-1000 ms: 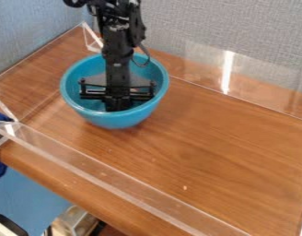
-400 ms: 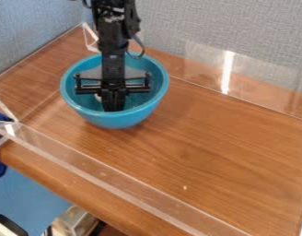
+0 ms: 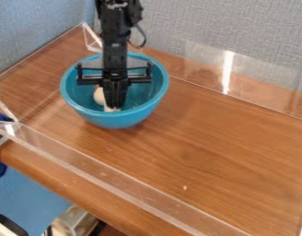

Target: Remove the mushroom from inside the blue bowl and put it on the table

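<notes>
The blue bowl (image 3: 144,104) stands at the back left of the wooden table (image 3: 203,147). My black gripper (image 3: 113,91) reaches straight down into the bowl, its crossbar level with the rim. Its fingers are shut on the mushroom (image 3: 103,99), which shows as small pale patches at the fingertips. The mushroom is still inside the bowl. The arm partly hides it.
Low clear acrylic walls (image 3: 227,64) border the table at the back, left and front. A grey fabric panel rises behind the back wall. Bare wood stretches to the right of the bowl and in front of it.
The gripper has risen a little inside the bowl and shifted slightly left. The mushroom, hidden under the fingers before, now shows at the fingertips.
</notes>
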{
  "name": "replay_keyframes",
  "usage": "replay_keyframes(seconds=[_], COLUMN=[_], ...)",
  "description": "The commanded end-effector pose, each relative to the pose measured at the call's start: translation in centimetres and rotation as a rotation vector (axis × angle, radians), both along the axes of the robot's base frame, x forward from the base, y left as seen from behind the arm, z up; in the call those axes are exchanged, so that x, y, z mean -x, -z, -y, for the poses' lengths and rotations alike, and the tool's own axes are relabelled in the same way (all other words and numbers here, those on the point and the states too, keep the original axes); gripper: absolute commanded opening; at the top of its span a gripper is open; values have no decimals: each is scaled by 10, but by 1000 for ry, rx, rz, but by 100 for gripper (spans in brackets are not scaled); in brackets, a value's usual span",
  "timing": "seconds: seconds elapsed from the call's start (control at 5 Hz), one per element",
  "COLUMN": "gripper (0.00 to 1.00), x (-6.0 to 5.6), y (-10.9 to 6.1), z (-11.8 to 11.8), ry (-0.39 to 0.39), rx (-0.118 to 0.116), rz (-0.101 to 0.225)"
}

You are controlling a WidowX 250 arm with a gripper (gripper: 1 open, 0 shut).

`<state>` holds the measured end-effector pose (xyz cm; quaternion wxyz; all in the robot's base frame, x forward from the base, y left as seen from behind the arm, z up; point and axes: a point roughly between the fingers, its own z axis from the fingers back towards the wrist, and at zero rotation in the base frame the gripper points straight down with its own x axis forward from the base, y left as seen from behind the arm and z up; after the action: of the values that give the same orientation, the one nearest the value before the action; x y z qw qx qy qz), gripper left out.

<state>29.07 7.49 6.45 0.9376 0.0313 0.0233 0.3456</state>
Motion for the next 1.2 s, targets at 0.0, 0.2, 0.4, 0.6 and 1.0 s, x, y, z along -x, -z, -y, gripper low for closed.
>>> replay_keyframes(seconds=[0.0, 0.2, 0.4, 0.6, 1.0], gripper=[0, 0, 0, 0, 0], x=[-13, -14, -23, -38, -57], y=[-31, -37, -45, -46, -29], z=[2, 17, 51, 93, 171], ry=[36, 70, 149, 238, 448], rx=[-16, -11, -1, 6, -1], rz=[92, 104, 118, 121, 108])
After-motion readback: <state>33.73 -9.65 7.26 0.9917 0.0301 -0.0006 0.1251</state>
